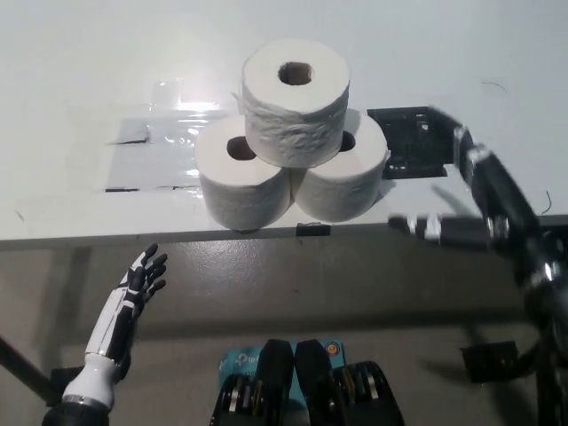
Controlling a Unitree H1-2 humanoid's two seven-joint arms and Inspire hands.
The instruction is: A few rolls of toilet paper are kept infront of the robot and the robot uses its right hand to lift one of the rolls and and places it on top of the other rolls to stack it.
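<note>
Three white toilet paper rolls form a stack near the table's front edge. The top roll (295,100) rests upright on the left roll (241,180) and the right roll (344,176). My black right hand (461,191) hangs at the table's front right corner, to the right of the stack and apart from it, blurred by motion, fingers spread and holding nothing. My white left hand (135,289) rests open below the table edge at the lower left.
The white table (106,62) ends in a front edge just below the stack. A clear tape patch (151,151) lies left of the rolls, a black square marker (413,142) right of them. Floor lies below.
</note>
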